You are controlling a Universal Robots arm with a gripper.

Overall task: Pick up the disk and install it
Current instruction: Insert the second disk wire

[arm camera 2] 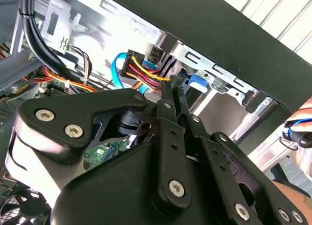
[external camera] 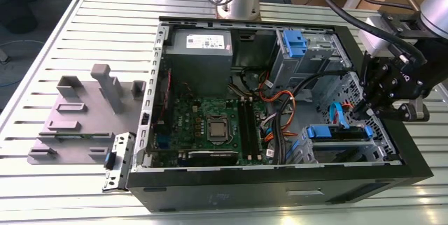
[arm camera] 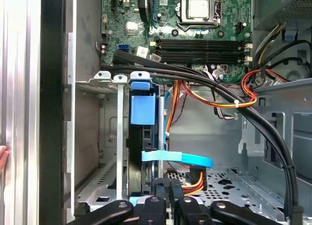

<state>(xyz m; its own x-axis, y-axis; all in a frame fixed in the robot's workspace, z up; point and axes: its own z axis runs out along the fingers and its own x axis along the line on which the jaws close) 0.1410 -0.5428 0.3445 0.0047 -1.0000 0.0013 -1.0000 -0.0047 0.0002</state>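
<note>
Black gripper [external camera: 370, 110] hangs low inside the open computer case [external camera: 280, 193], fingers [arm camera 2: 170, 96] pinched together at the cable plug, beside the blue-railed disk [arm camera: 142, 137] seated in its bay.

Arm lowered, end effector [arm camera 2: 171, 88] fingers pressed together

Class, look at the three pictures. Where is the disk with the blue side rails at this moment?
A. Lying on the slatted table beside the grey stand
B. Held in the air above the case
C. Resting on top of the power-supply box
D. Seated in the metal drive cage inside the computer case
D: the disk sits edge-on between the walls of the drive cage in the case, with the gripper just in front of it.
</note>
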